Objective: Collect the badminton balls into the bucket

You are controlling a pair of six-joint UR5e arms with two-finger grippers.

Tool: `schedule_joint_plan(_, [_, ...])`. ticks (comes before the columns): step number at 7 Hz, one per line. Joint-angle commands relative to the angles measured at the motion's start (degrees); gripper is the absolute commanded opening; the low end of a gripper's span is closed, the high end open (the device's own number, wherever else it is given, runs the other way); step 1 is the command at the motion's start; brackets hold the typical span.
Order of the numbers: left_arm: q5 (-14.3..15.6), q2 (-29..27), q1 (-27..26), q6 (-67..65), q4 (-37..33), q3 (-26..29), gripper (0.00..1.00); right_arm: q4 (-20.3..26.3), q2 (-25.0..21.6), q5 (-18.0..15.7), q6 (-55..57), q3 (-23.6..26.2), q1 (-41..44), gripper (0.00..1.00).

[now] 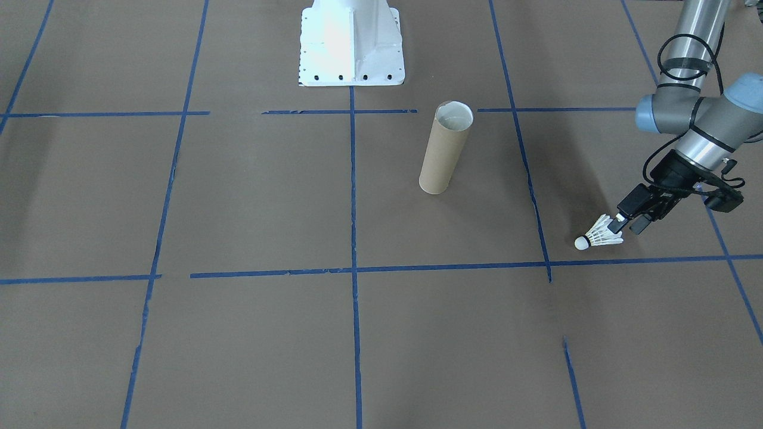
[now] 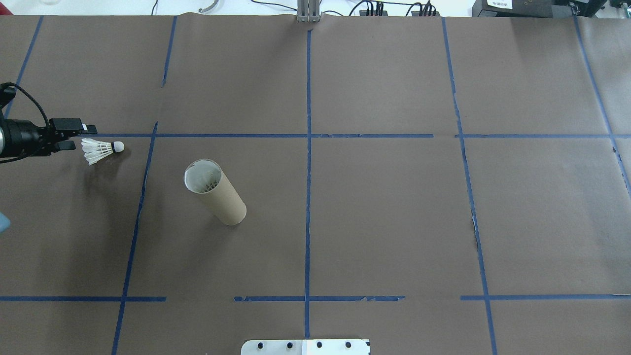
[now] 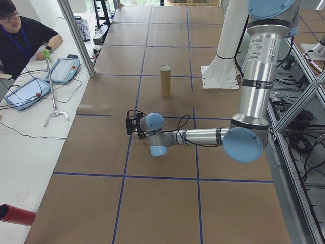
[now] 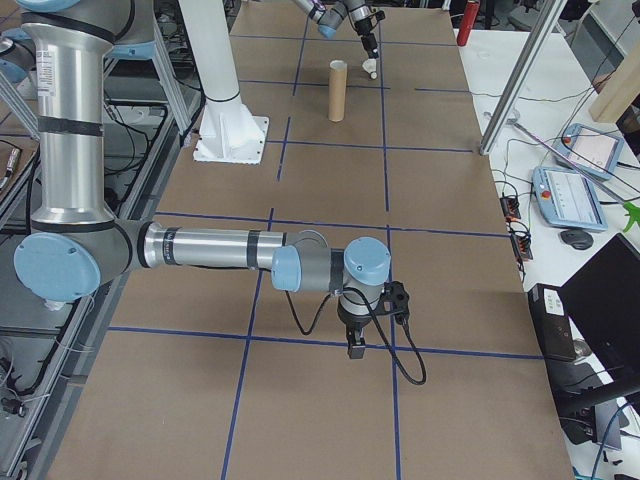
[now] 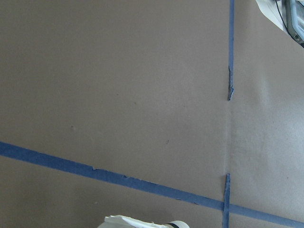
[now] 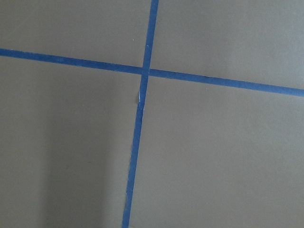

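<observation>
While the cardboard tube stands upright near the middle of the brown-papered table, its open whitish mouth up, the work is out to one side of it. From the tube, the shuttlecock lies well apart, toward the robot's left and a little farther from the white robot base, on its side with the rounded cork tip pointing back toward the tube. The left gripper sits right at the skirt end, its fingers spread a little around the feather rim; whether they already pinch the feathers I cannot tell. In the overhead view something pale and spiky shows down inside the tube, but it is too small to name.

I judge this to be the pick-up step: the grasp is being made or just secured, and nothing has been carried over yet. Next comes a firm but gentle squeeze on the skirt, a lift off the paper, a carry across to the tube's mouth, and a turn so the cork goes down first, since the opening looks barely wider than the feathers.

Far from the tube, near the table's other end, the right gripper points down over a blue tape line; its state I cannot tell.
</observation>
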Motion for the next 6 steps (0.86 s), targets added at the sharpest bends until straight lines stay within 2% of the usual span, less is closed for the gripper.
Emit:
schedule_joint_plan(1, [-0.1, -0.1, 0.3, -1.4, 0.0, 0.1, 0.67, 0.0, 0.0, 0.0, 0.0, 0.0, 0.0, 1.00])
schedule_joint_plan(2, [-0.2, -0.1, 0.9, -1.4, 0.0, 0.1, 0.53, 0.0, 0.0, 0.0, 0.0, 0.0, 0.0, 1.00])
schedule_joint_plan(4, [-2.4, 0.0, 1.0, -1.3, -0.1, -0.2, 0.07, 0.0, 0.0, 0.0, -0.1, 0.0, 0.0, 1.00])
schedule_joint_plan(5, [-2.4, 0.0, 1.0, -1.0, -0.1, -0.7, 0.00, 0.0, 0.0, 0.0, 0.0, 0.0, 0.0, 1.00])
schedule_joint_plan(6, [-2.6, 0.0, 0.9, -0.7, 0.0, -1.8, 0.00, 0.0, 0.0, 0.0, 0.0, 0.0, 0.0, 1.00])
